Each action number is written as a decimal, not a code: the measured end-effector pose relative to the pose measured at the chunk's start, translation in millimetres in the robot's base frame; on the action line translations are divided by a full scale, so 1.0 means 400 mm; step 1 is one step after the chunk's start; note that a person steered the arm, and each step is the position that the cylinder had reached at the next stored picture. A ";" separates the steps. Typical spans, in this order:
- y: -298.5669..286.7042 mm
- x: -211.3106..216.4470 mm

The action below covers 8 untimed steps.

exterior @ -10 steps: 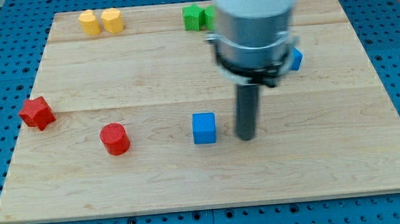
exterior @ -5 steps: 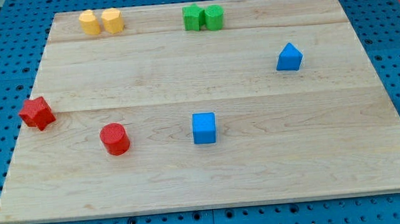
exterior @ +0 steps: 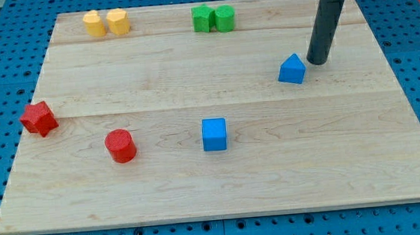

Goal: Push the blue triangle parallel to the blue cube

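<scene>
The blue triangle [exterior: 292, 70] lies on the wooden board [exterior: 223, 191] at the right, above and to the right of the blue cube [exterior: 214, 134], which sits near the board's middle bottom. My rod comes down from the view's top right; my tip [exterior: 317, 61] rests just to the right of the blue triangle, slightly above its centre, very close to it or touching.
Two yellow blocks [exterior: 106, 23] stand at the top left. Two green blocks [exterior: 213, 18] stand at the top middle. A red star-like block [exterior: 38, 118] is at the left edge and a red cylinder [exterior: 120, 145] is to its lower right.
My rod left the spot beside the blue cube, swung off to the right edge, and now stands right of the blue triangle. The triangle has shifted left and slightly down.
</scene>
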<state>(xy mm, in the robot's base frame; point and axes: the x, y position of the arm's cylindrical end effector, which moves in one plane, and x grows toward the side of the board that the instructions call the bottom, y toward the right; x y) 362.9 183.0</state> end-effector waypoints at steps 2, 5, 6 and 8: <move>-0.120 0.035; -0.171 0.066; -0.136 0.127; -0.125 0.283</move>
